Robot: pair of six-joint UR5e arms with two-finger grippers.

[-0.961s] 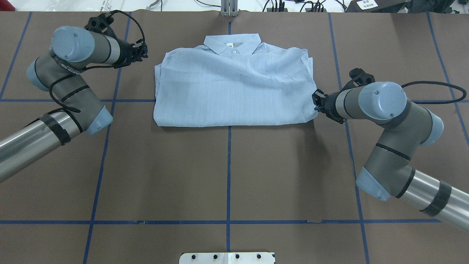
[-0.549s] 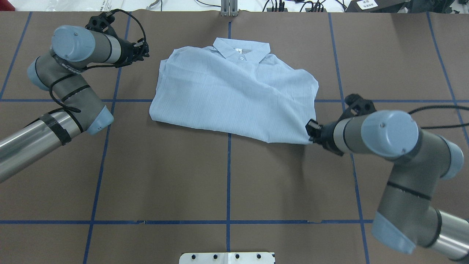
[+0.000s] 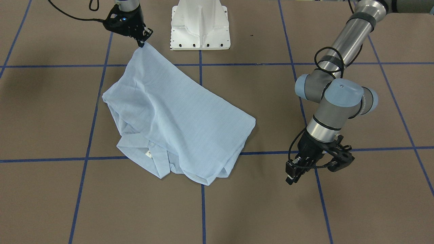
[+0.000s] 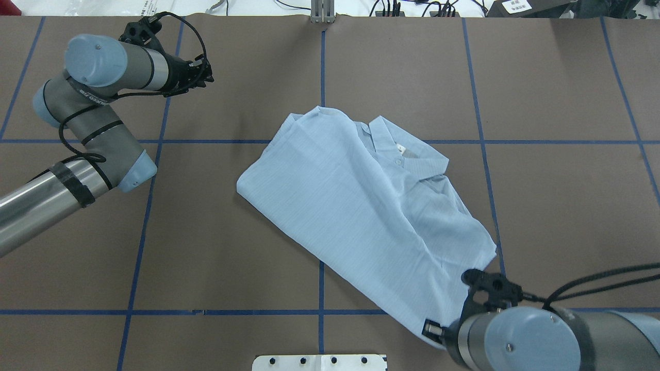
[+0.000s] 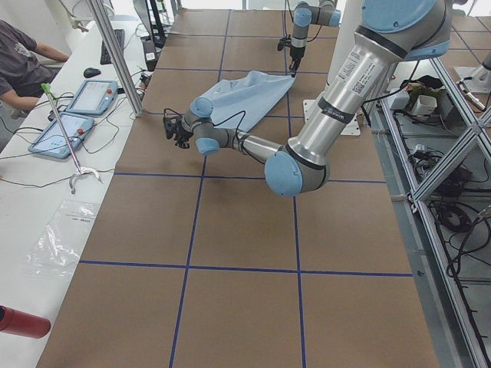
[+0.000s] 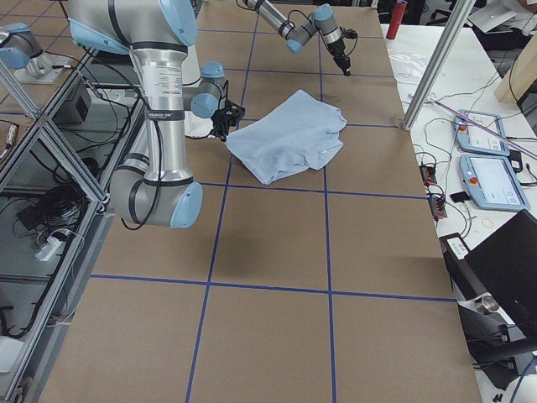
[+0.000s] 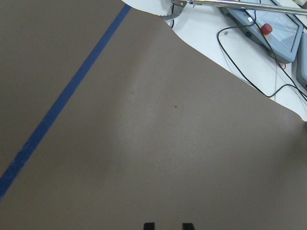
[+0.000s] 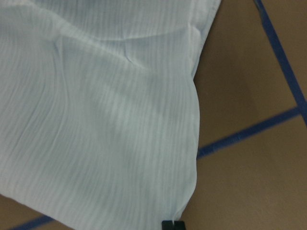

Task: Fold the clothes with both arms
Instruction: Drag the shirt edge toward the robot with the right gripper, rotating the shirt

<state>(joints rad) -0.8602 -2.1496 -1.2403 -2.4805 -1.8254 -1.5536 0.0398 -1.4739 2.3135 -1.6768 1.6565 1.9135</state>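
Observation:
The pale-blue shirt (image 4: 361,206) lies folded and skewed across the brown table (image 4: 216,247), its collar (image 4: 402,149) pointing to the far right. My right gripper (image 4: 433,330) is shut on the shirt's near corner, close to the table's front edge. In the front-facing view this gripper (image 3: 142,43) holds the stretched corner of the shirt (image 3: 176,118) beside the base. The right wrist view shows the fabric (image 8: 96,120) caught between the closed fingertips. My left gripper (image 4: 206,77) hovers at the far left, apart from the shirt. It is open and empty, and its wrist view shows bare table and part of the side desk.
The white pedestal base (image 3: 200,23) stands at the table's near edge, just beside the right gripper. Blue tape lines (image 4: 322,288) grid the table. A side desk with teach pendants (image 5: 84,96), a seated person (image 5: 19,54) and a metal post (image 5: 115,57) lies beyond the far edge.
The right gripper has dragged the shirt's corner back towards the base. The shirt slid and turned with it, and its collar swung right. The left arm has barely moved.

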